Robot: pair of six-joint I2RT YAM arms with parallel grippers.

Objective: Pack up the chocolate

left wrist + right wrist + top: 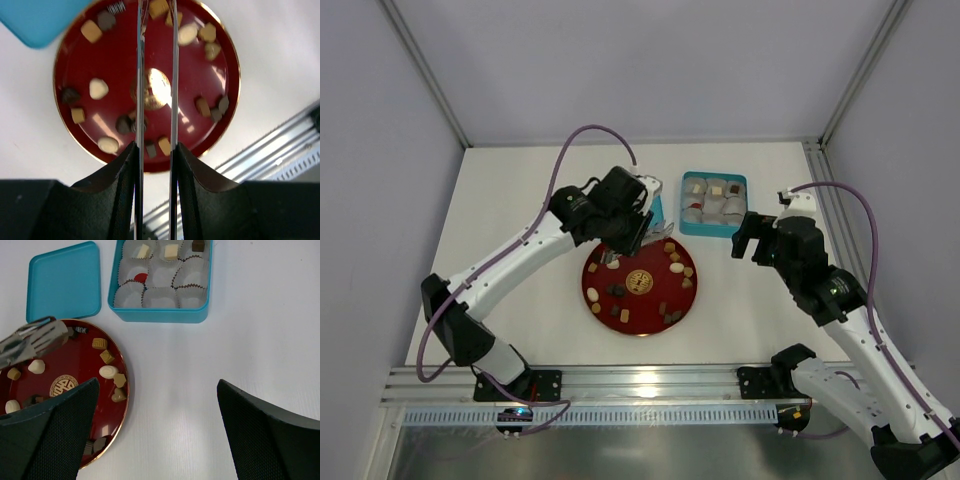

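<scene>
Chocolate point(108, 371) scattered over the red plate point(75, 65): cream ovals, caramel cubes and dark lumps, mostly ringed near the rim, a few close to the gold emblem point(152, 89). Four more pieces already seated in paper cups point(160, 297) inside the teal box point(160, 315), just beyond the plate on the counter point(250, 315). Most cups not yet filled. Teal lid point(62, 280) lying flat beside the box.

Left pincer point(155, 150) part-closed around metal tongs point(32, 342), thin blades reaching out over the plate with a narrow gap between them. Caramel piece visible near the tips; pinched or merely lying beneath, impossible to tell. Right pincer point(157, 385) spread as wide as possible, holding nothing, hovering above the counter just right of the plate, on the near side of the box.

Probably almost weightless and stiff rather than squashy, yet easy to scuff or crack under a hard squeeze. Smooth rounded ovals likely to squirt sideways from such thin blades.

- Best taken across two flat faces of a cube, or across the short waist of an oval.
- Low near the plate surface, with gentle pressure.
- Lone pieces near the rim likely easier than the touching pairs.
- Release low into a cup, the crinkled paper probably light enough to tip or shift.
</scene>
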